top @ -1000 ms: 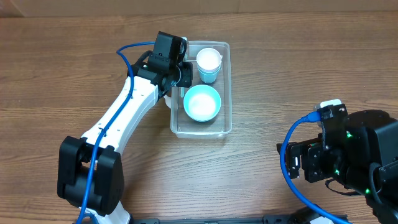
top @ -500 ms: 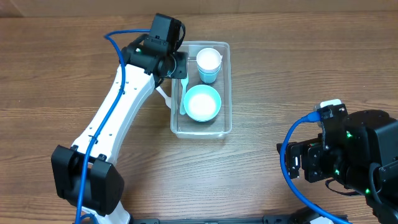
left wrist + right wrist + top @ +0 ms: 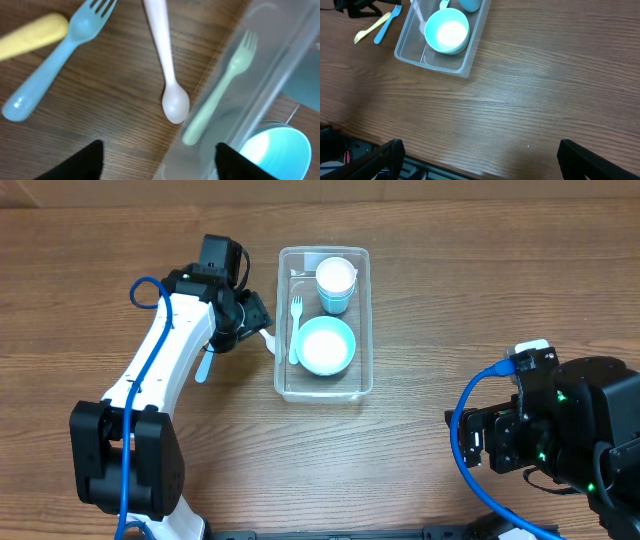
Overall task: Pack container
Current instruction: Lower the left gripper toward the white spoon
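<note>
The clear container (image 3: pixel 322 387) stands mid-table and holds a white-and-blue cup (image 3: pixel 336 283), a light blue bowl (image 3: pixel 325 345) and a pale green fork (image 3: pixel 295 330). My left gripper (image 3: pixel 252 320) hovers just left of the container wall, open and empty. In the left wrist view its gripper (image 3: pixel 160 165) hangs over the table and the container's wall (image 3: pixel 272 62), with the green fork (image 3: pixel 220 95) behind the plastic. A white spoon (image 3: pixel 167 65), a blue fork (image 3: pixel 55 65) and a yellow utensil (image 3: pixel 32 36) lie on the wood outside. My right gripper (image 3: pixel 482 160) stands open and empty.
The right arm (image 3: pixel 545 430) rests at the table's right front, far from the container (image 3: pixel 410 47). The blue fork (image 3: pixel 203 365) and white spoon (image 3: pixel 268 340) lie left of the bin beside the left arm. The table's front edge shows below the right gripper.
The left gripper has opened, left the green fork in the container and drawn back to the left, out of the bin. The right arm has not moved.
</note>
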Available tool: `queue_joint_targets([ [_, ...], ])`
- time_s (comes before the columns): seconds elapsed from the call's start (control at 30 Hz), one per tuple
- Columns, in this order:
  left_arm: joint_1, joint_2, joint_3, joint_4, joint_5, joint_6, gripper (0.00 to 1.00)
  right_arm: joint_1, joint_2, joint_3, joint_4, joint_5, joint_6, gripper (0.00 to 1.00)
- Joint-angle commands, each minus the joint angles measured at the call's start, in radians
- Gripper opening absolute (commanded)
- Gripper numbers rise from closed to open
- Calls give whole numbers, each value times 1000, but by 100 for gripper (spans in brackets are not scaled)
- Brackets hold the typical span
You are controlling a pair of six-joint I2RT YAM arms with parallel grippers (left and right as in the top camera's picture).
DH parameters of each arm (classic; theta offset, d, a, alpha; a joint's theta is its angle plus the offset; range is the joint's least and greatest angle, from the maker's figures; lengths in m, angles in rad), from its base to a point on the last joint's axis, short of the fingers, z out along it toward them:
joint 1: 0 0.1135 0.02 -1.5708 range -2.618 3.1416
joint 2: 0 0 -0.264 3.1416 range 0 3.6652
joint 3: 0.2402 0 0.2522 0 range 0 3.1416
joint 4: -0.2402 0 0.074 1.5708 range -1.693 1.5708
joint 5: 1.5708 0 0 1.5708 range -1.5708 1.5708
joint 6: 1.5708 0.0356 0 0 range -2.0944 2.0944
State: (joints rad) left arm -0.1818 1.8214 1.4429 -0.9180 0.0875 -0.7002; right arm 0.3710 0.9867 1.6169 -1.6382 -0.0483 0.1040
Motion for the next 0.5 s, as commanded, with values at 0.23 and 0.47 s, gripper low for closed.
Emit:
queue_joint_targets([
  [0.23,-3,50,-23,87,9,-128,100,0,-6,10,5,-5,-4,100],
  [0.47,-4,61,-23,75,-9,-346,100,0,-6,10,5,-5,-4,100],
])
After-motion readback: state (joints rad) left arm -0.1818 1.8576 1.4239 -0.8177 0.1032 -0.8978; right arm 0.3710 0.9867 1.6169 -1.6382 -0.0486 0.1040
